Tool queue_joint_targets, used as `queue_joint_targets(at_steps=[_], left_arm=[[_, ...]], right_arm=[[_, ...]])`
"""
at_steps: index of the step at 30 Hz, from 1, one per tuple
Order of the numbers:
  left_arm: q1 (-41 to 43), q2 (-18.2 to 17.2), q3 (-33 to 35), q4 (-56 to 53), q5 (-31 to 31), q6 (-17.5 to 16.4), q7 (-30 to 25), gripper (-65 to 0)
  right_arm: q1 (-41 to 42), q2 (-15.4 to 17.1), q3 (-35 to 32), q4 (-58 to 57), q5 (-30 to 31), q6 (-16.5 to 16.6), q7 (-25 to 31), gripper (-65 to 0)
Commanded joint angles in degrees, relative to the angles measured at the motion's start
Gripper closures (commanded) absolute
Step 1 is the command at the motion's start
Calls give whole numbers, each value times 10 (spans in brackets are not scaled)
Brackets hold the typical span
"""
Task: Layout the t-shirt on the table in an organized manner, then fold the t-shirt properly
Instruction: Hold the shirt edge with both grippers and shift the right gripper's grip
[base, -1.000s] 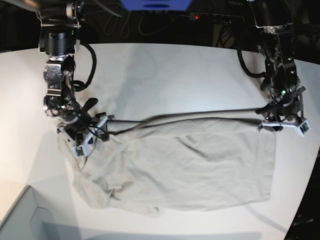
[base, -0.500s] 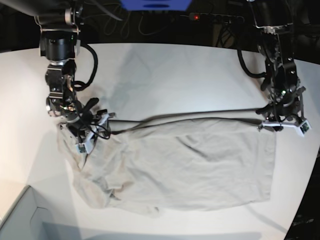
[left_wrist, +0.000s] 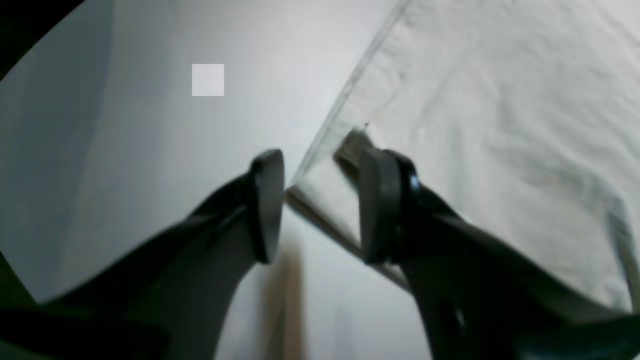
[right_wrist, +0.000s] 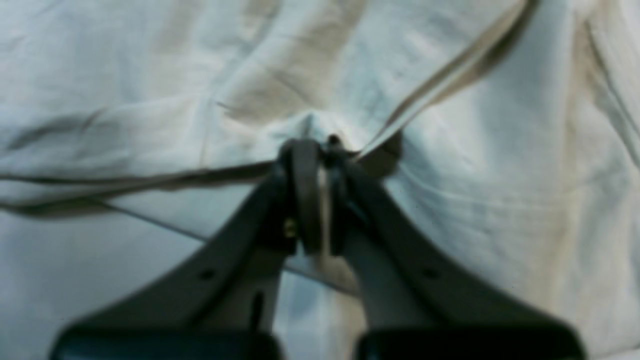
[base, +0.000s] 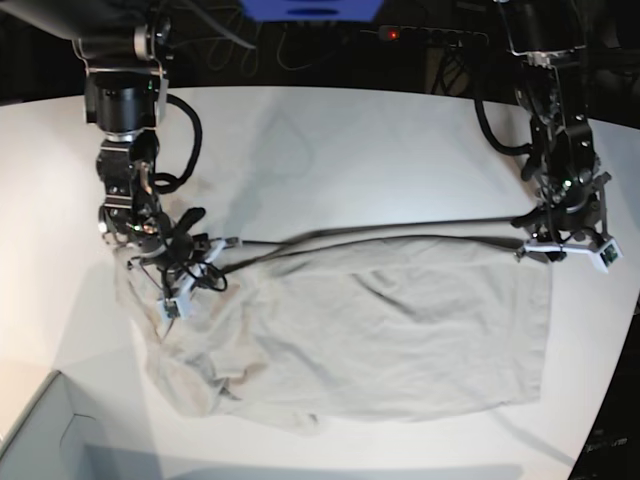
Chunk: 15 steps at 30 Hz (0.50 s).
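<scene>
The beige-grey t-shirt (base: 400, 340) lies spread and creased on the white table (base: 350, 150), its upper edge pulled into a taut line between my grippers. My right gripper (base: 198, 272), on the base view's left, is shut on a bunched fold of the shirt (right_wrist: 150, 75); in the right wrist view the gripper (right_wrist: 317, 200) pinches the cloth. My left gripper (base: 562, 250), on the base view's right, sits at the shirt's far corner. In the left wrist view it (left_wrist: 320, 205) is open, with the corner hem of the shirt (left_wrist: 500, 100) between its fingers.
A pale grey box corner (base: 45, 440) stands at the front left. The table's curved edge (base: 612, 400) runs close to the shirt's right side. Cables and a power strip (base: 425, 36) lie beyond the back edge.
My right gripper has turned and shifted slightly to the right in the base view, closing on the shirt's bunched end. The left arm has not moved.
</scene>
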Motion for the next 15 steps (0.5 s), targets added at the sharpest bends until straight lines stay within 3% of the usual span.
queue_joint_targets(at_steps=[1, 7, 15], left_arm=[[-6, -6, -1, 9, 5, 1, -8, -243], [6, 3, -1, 15, -2, 1, -8, -243], [37, 1, -1, 16, -104, 1, -8, -243]], right_arm=[[13, 5, 2, 24, 9, -1, 16, 0], [-18, 2, 2, 100, 9, -1, 16, 0], [-27, 2, 2, 110, 9, -1, 15, 0]])
